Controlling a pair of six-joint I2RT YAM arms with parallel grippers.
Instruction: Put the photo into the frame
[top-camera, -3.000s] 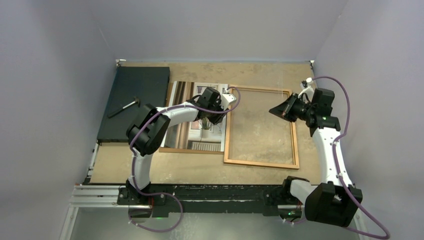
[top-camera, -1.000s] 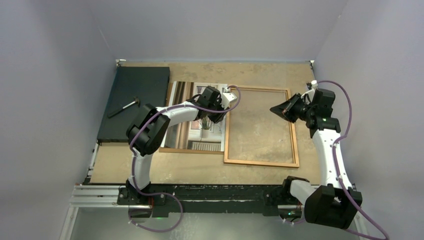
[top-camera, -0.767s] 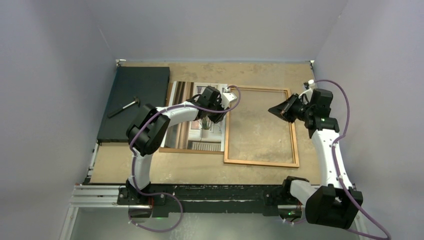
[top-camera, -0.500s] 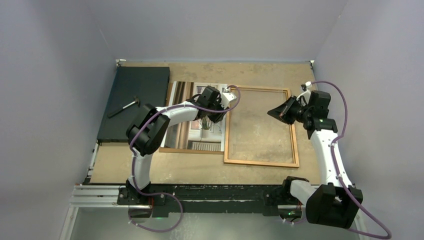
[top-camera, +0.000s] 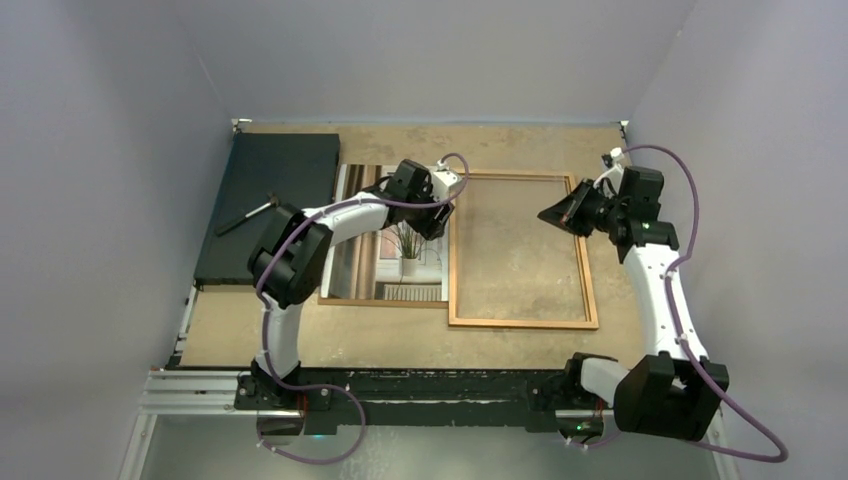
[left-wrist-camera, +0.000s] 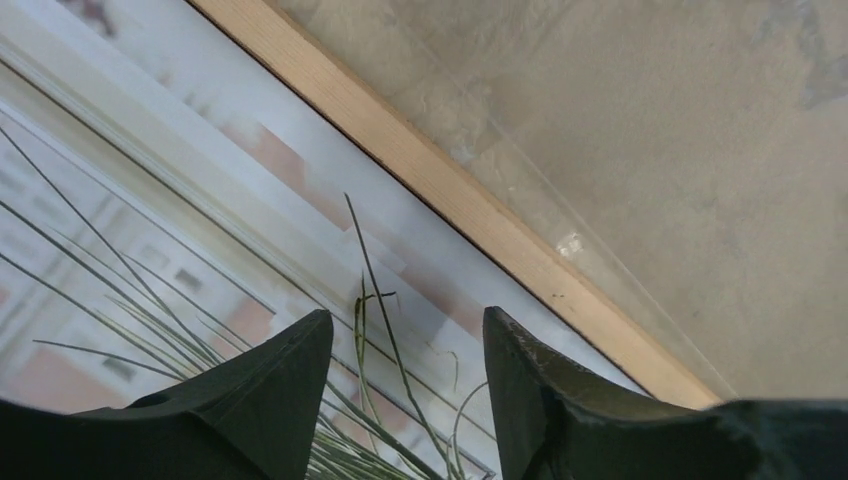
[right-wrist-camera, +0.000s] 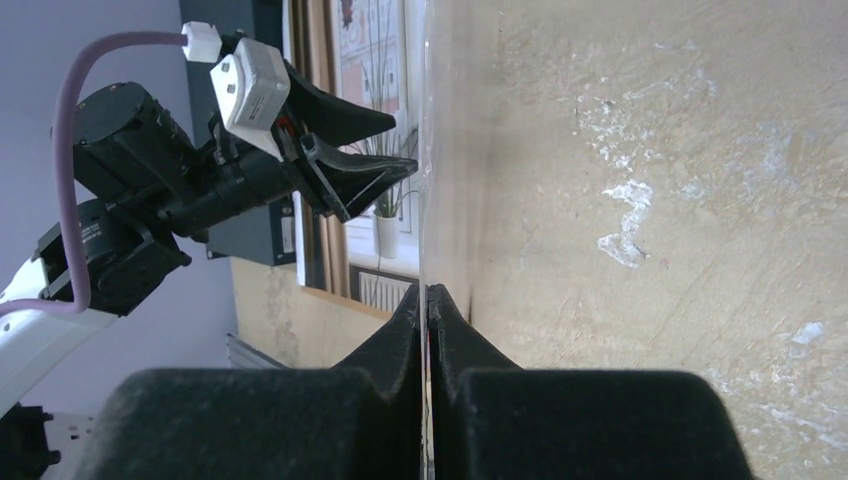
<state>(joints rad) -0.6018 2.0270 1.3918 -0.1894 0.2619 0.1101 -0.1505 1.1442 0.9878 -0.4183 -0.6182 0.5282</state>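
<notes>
Orange-brown wooden frame (top-camera: 520, 322) lies flat beside the spiky-plant photo (top-camera: 408, 268).

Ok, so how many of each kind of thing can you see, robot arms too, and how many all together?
Robot arms: 2
Photo: 1
Wooden frame: 1
Glass pane: 1
Brown board: 1
Dark mat: 1
Small tool: 1
Total: 8

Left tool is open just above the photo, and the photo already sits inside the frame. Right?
Not quite. The photo is not inside the frame. It lies flat beside it, just outside the frame's border on the left arm's side, as the top external view shows. The rest holds: the left tool is open just above the photo.
</notes>
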